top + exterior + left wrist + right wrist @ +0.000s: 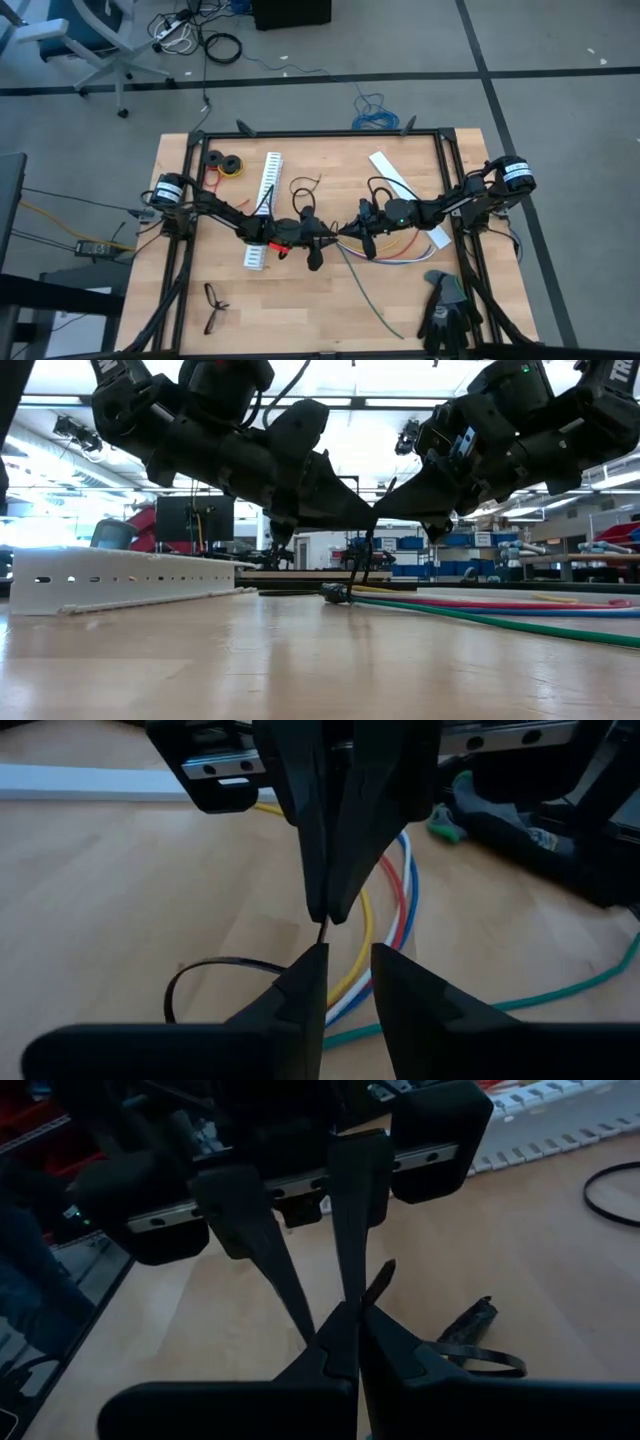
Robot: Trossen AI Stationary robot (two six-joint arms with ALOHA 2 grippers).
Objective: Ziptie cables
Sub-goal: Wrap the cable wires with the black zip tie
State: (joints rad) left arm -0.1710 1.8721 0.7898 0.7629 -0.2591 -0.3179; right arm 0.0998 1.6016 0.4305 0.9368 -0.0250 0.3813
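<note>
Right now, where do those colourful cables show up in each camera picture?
High view: cables right of centre, under the right arm.
Low view: lying along the table at right.
Left wrist view: beyond the left gripper.
Right wrist view: not seen.
Landmark: right gripper, shut on ziptie.

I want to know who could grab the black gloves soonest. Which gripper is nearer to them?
Right. The right gripper is mid-table, up and left of the black gloves at the near right edge in the high view; the left gripper sits just beyond it, slightly farther.

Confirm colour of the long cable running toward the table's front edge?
Green: the long cable shows best in the high view, trailing from the cables.
</note>
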